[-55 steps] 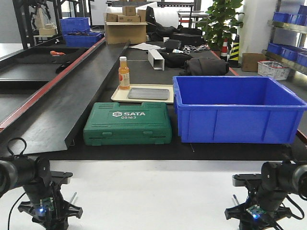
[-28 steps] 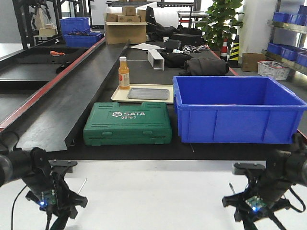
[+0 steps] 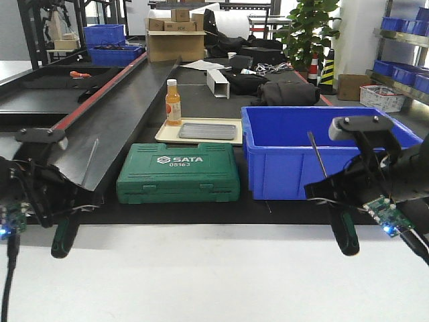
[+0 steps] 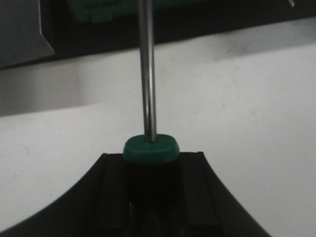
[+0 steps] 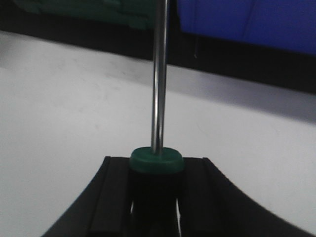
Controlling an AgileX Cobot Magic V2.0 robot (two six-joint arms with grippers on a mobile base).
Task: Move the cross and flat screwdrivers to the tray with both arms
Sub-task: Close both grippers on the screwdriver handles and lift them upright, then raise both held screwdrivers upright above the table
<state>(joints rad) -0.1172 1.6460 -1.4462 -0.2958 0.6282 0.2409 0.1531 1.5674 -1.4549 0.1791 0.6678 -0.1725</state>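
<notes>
My left gripper [image 3: 62,213] is shut on one screwdriver [image 3: 65,235], held above the white table [image 3: 201,282], shaft slanting up and right. In the left wrist view its green collar [image 4: 149,149] sits between the black fingers [image 4: 111,187], and the steel shaft points away. My right gripper [image 3: 343,204] is shut on the other screwdriver [image 3: 344,233], shaft slanting up and left in front of the blue bin. In the right wrist view its collar [image 5: 156,160] is clamped between the fingers [image 5: 197,192]. The grey metal tray [image 3: 208,131] lies far off, behind the green case.
A green SATA tool case [image 3: 179,173] and a deep blue bin [image 3: 332,151] stand on the black bench between the grippers and the tray. The tray rests on a cream board [image 3: 166,137] beside an orange bottle [image 3: 173,102]. A slanted black panel [image 3: 87,147] lies at left.
Both grippers have risen from low over the white table, each lifting its screwdriver; the handles now hang clear above the table and the shafts point up.
</notes>
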